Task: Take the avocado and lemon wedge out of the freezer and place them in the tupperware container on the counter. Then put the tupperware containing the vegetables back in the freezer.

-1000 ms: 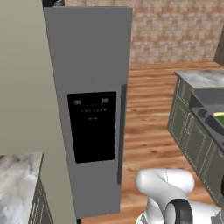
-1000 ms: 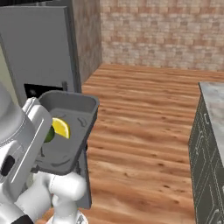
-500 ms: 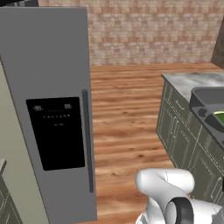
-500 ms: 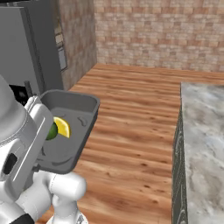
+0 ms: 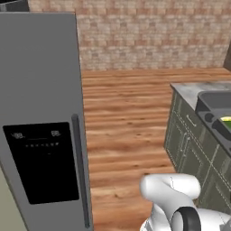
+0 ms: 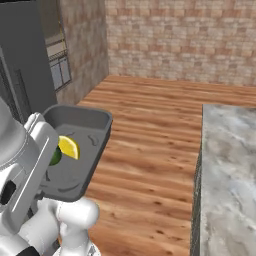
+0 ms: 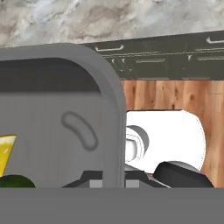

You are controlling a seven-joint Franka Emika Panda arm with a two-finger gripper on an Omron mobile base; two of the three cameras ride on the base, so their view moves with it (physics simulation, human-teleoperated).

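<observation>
Tupperware container [image 6: 85, 132] — carried, freezer [image 5: 40, 117] door open.
I see fingers pinching its rim; lemon wedge [image 6: 69, 147] and avocado [image 6: 55, 156] inside.

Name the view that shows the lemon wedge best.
The right base view: the whole lemon wedge lies in the tupperware, beside the avocado. The hand view crops it at the left edge; the left base view catches a yellow-green sliver at its right edge.

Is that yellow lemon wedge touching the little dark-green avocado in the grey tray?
Touching: in the right base view the yellow lemon wedge overlaps the dark-green avocado, no gap.
</observation>
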